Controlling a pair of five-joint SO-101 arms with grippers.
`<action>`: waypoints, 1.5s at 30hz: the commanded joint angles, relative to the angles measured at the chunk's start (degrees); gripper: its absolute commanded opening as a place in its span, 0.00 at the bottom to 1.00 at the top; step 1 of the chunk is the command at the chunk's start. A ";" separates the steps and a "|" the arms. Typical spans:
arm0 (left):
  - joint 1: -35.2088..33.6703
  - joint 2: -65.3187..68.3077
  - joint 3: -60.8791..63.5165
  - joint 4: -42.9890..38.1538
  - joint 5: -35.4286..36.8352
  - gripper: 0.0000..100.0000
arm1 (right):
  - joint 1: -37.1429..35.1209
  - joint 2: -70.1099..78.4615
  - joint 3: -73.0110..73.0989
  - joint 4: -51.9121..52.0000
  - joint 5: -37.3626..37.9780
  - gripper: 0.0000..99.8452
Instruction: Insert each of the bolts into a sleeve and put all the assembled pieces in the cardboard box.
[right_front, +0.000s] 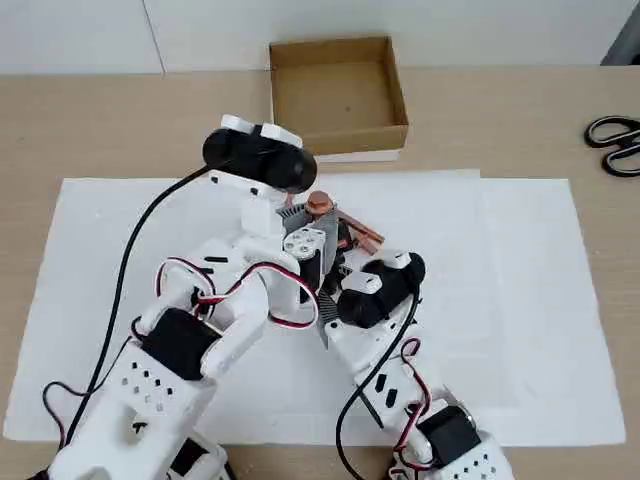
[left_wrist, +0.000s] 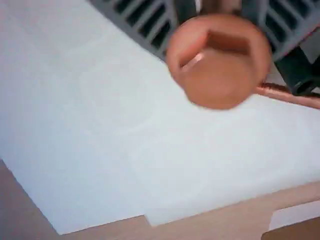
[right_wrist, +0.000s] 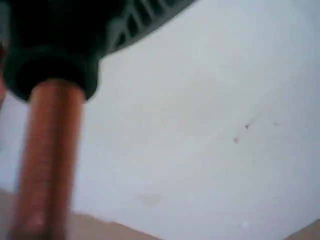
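Observation:
My left gripper is over the middle of the white sheet, shut on a copper piece with a wide round head. In the left wrist view that head faces the camera with a hex recess, between grey ribbed fingers. Just beside it, my right gripper is shut on a black sleeve, with a thin copper rod seen close in the right wrist view below the sleeve's round opening. The rod's end lies right beside the round head; I cannot tell if they touch. The open cardboard box stands behind them.
A white paper sheet covers most of the wooden table. Black scissors lie at the far right edge. Both arms crowd the sheet's centre, with cables trailing toward the near edge.

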 joint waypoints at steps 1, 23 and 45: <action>0.35 -1.93 -0.84 0.18 0.35 0.01 | -0.13 -0.57 -0.53 -1.45 -0.35 0.00; 1.23 -1.85 1.98 0.18 0.26 0.01 | -0.13 -0.57 -0.70 -1.54 -0.35 0.00; 2.99 0.35 1.98 2.64 -2.46 0.01 | -0.13 -0.57 -0.70 -1.54 -0.35 0.00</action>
